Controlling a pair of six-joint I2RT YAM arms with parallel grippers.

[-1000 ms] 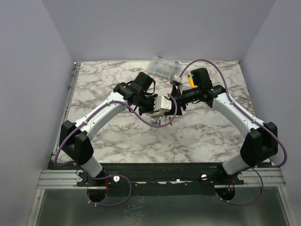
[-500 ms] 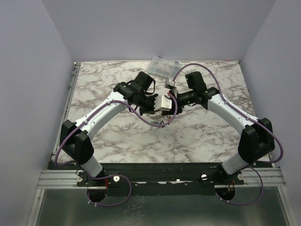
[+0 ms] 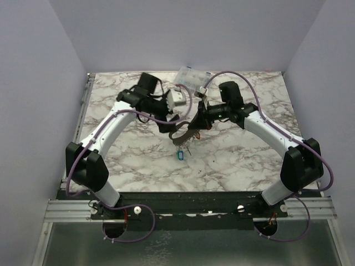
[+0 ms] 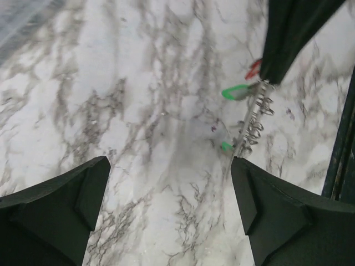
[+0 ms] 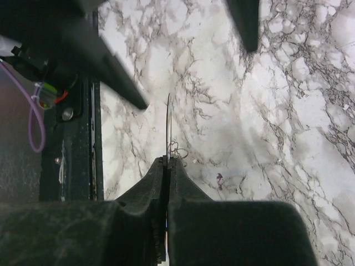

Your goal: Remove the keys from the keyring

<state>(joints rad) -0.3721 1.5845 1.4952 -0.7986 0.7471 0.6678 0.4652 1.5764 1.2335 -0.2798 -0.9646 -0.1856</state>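
Pulling back toward the upper left, the left jaws released wide; the right jaws clenched the keyring [image 4: 248, 132], keys [image 4: 236, 92] dangling, so removal apparently remained.

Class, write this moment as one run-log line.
left gripper open, empty | right gripper shut on keyring | keys hanging on keyring

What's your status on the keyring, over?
Left gripper open, holding nothing. Right gripper shut on the keyring. Keys with green and red tags hang on it. Clear box at far edge, out of the way.
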